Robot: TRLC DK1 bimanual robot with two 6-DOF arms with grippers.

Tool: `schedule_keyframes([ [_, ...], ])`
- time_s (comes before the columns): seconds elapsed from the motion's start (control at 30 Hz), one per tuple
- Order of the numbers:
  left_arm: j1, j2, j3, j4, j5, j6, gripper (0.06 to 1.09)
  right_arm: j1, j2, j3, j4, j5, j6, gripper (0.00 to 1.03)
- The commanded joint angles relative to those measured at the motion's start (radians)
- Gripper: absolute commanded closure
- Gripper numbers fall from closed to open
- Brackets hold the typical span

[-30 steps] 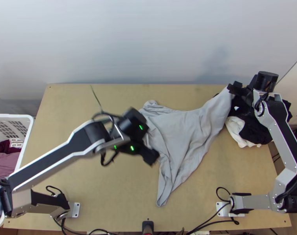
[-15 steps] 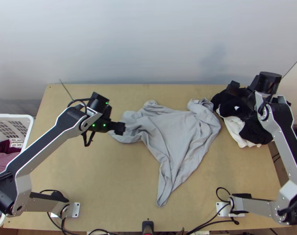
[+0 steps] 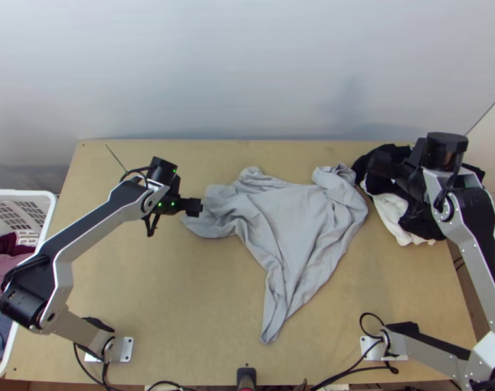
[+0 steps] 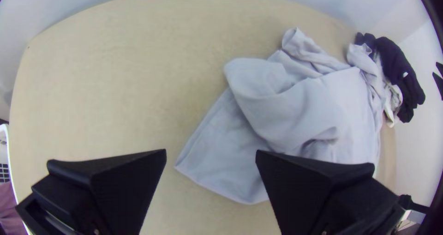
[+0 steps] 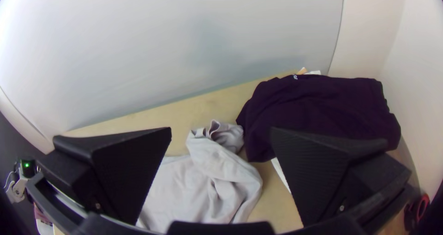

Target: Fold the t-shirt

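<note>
One grey t-shirt lies rumpled mid-table, its tapering end pointing toward the near edge. The left claw, fingers parted, is just off the t-shirt's left end, seemingly the nearer for a grasp; the right claw, also open, hangs by dark clothes.

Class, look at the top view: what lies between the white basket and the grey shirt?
The left arm and the left gripper, above bare wooden table; the top view shows this.
</note>
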State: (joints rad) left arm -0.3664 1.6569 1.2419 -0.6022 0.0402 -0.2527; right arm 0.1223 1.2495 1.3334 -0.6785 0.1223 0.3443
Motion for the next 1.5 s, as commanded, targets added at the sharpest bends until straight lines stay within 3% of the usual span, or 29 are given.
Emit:
schedule_keyframes([
  [0.0,0.001,0.096,0.039,0.032,-0.003,0.004,0.15,0.016,-0.044,-0.048,-0.023,-0.003,0.007,0.04],
  [0.2,-0.005,0.156,0.105,0.025,0.007,-0.003,0.15,0.065,-0.067,-0.086,-0.036,-0.003,0.045,0.04],
  [0.6,-0.022,0.225,0.123,0.013,0.013,0.007,0.26,0.062,-0.056,-0.108,-0.033,-0.003,0.056,0.04],
  [0.97,-0.04,0.271,0.131,0.005,0.013,0.016,0.28,0.054,-0.053,-0.125,-0.033,-0.001,0.055,0.04],
  [1.07,-0.04,0.271,0.133,0.015,0.01,0.018,0.45,0.054,-0.058,-0.131,-0.033,-0.001,0.055,0.04],
  [1.23,-0.039,0.276,0.128,0.019,0.004,0.027,0.52,0.054,-0.061,-0.134,-0.035,-0.003,0.055,0.04],
  [1.33,-0.039,0.265,0.111,0.047,0.001,0.026,0.74,0.06,-0.061,-0.131,-0.036,-0.003,0.055,0.04],
  [1.43,-0.039,0.248,0.085,0.09,0.0,0.036,1.04,0.073,-0.062,-0.132,-0.044,-0.003,0.055,0.04],
  [1.47,-0.039,0.245,0.08,0.09,0.0,0.038,1.05,0.08,-0.064,-0.132,-0.046,-0.003,0.055,0.04],
])
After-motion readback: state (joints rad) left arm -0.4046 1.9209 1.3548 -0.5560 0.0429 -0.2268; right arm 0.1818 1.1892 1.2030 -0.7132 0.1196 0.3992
